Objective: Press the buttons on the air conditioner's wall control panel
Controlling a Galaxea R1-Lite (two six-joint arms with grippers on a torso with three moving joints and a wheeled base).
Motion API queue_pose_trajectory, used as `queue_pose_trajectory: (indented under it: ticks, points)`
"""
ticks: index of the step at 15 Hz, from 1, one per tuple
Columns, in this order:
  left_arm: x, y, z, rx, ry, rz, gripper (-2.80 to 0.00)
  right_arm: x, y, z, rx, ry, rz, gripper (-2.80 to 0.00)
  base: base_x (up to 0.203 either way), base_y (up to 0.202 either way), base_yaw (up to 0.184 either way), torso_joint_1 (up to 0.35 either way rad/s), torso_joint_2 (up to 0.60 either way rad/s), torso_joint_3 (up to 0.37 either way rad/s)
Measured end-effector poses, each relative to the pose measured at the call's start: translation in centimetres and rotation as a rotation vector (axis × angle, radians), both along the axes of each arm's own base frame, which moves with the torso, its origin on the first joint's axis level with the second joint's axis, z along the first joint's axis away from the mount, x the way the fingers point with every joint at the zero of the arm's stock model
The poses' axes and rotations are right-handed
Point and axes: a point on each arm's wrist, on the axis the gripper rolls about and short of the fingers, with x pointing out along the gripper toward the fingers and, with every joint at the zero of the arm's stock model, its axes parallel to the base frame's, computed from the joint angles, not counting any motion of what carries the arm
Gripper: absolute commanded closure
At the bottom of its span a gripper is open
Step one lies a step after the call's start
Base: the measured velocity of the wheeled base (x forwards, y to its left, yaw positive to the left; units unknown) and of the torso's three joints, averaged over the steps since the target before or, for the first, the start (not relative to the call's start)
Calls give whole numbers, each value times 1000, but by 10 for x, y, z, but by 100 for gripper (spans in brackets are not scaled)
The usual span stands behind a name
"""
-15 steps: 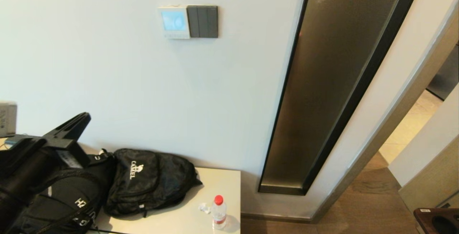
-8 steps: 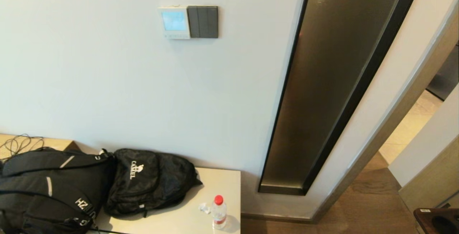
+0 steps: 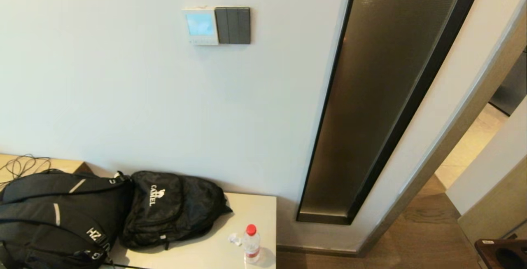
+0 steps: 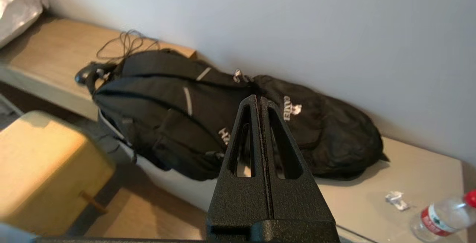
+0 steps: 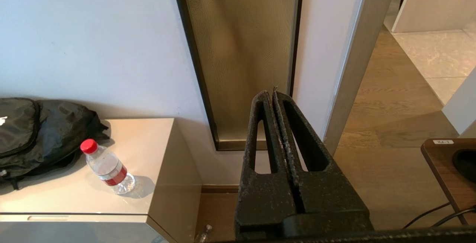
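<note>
White control panel [image 3: 200,26] waits untouched — both our grippers, left [image 4: 259,103] and right [image 5: 271,98], pressed together, low; next we reach up

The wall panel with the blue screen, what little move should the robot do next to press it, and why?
Probably lift the left gripper up toward the air conditioner control panel. Its fingers are shut, fit for poking, but it hangs low in front of the black backpacks, far beneath the panel. The right gripper is parked low, also shut.
</note>
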Motion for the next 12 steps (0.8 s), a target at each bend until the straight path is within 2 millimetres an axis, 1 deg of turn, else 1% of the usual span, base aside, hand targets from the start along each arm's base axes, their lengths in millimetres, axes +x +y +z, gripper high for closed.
queue_pose_trajectory:
  ticks: [2, 4, 7, 9, 12]
  points:
    - [1, -2, -17, -8, 17, -18, 0, 0, 0, 0, -4, 0, 0, 0, 0, 0, 0, 0, 0, 0]
    - [-1, -3, -32, -10, 8, -103, 0, 0, 0, 0, -7, -1, 1, 0, 0, 0, 0, 0, 0, 0]
    - [-11, -6, -44, -8, -41, -210, 0, 0, 0, 0, -7, -1, 3, 0, 0, 0, 0, 0, 0, 0]
    - [-15, -8, -54, -11, -39, -305, 0, 0, 0, 0, -7, -1, 4, 0, 0, 0, 0, 0, 0, 0]
    - [-16, -8, -58, -4, -52, -331, 0, 0, 0, 0, -7, -1, 4, 0, 0, 0, 0, 0, 0, 0]
